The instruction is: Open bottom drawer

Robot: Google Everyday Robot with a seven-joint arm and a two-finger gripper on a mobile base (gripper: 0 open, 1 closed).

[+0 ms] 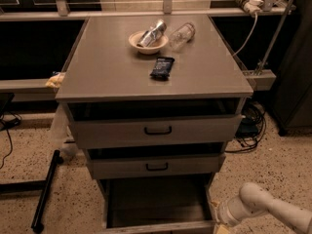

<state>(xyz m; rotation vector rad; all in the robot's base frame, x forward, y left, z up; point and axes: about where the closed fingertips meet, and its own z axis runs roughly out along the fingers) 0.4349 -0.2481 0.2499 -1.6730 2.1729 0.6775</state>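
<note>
Bottom drawer (155, 202) sat pulled way out at bottom center, plain dark inside, thin side walls, pale front edge nearly at the frame's bottom. Pincer (218, 220) was by its front right corner; couldn't tell its grip. Open speckled ground (273, 169) lay to the right.

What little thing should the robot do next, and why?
Probably draw the gripper back from the bottom drawer: it already sticks out past the middle drawer, floor showing, with the gripper at its front right corner.
</note>
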